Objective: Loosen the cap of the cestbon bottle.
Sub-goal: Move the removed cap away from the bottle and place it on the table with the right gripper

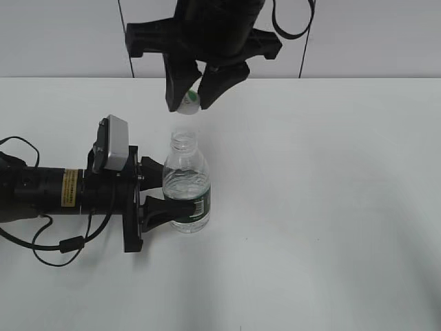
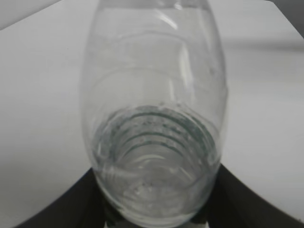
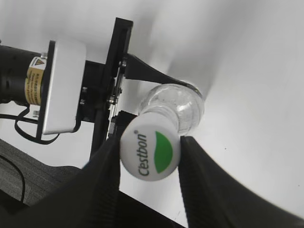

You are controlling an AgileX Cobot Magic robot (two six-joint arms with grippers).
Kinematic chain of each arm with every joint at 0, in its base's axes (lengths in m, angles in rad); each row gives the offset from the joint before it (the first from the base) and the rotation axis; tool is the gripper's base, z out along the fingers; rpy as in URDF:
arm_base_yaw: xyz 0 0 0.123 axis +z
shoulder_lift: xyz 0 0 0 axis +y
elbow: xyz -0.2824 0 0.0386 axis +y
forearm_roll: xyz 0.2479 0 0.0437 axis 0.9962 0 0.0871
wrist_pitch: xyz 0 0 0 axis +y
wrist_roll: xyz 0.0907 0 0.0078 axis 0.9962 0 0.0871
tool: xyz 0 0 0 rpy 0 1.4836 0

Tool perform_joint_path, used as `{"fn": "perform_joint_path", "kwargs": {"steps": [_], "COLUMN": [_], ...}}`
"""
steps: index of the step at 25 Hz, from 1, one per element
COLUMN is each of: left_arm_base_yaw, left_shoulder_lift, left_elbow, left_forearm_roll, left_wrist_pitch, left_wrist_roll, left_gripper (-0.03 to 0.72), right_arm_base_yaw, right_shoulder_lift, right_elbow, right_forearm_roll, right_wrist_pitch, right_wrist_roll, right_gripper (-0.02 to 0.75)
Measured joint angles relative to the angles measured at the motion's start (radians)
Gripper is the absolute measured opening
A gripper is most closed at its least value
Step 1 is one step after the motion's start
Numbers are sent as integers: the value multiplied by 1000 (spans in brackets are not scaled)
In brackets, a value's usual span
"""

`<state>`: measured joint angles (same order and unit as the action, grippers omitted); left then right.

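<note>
The clear ribbed cestbon bottle (image 1: 186,186) with a dark green label stands upright on the white table, its neck open. My left gripper (image 1: 155,195) is shut on its lower body; the bottle (image 2: 154,123) fills the left wrist view. The white cap (image 1: 189,101) with a green half-moon mark is off the bottle, held a short way above the neck. My right gripper (image 1: 193,96) is shut on it from above. In the right wrist view the cap (image 3: 150,149) sits between the jaws (image 3: 150,159), with the bottle (image 3: 176,105) below it.
The white table (image 1: 331,207) spreads to the right and front of the bottle. A pale wall runs behind its back edge. The left arm with its cables (image 1: 41,193) lies along the table at the left.
</note>
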<state>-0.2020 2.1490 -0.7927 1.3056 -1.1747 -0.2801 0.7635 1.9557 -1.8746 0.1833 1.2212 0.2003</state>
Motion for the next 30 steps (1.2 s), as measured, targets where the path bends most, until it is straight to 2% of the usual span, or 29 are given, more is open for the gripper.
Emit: {"fn": "perform_joint_path", "kwargs": {"steps": [6,14,18,25,30], "left_arm_base_yaw": [0,0,0,0,0], "left_shoulder_lift": [0,0,0,0,0], "left_elbow": [0,0,0,0,0], "left_forearm_roll": [0,0,0,0,0], "left_wrist_pitch": [1,1,1,1,1], "left_wrist_roll": [0,0,0,0,0], "left_gripper": [354,354,354,354,354], "right_arm_base_yaw": [-68,-267,-333,-347,-347], "right_shoulder_lift": [-24,-116,-165,-201,-201], "right_elbow": [14,154,248,437,608], "right_forearm_roll": [-45,-75,-128,-152,-138], "right_wrist_pitch": [0,0,0,-20,-230], "right_wrist_roll": [-19,-38,-45,-46,-41], "right_gripper": [297,297,297,297,297]}}
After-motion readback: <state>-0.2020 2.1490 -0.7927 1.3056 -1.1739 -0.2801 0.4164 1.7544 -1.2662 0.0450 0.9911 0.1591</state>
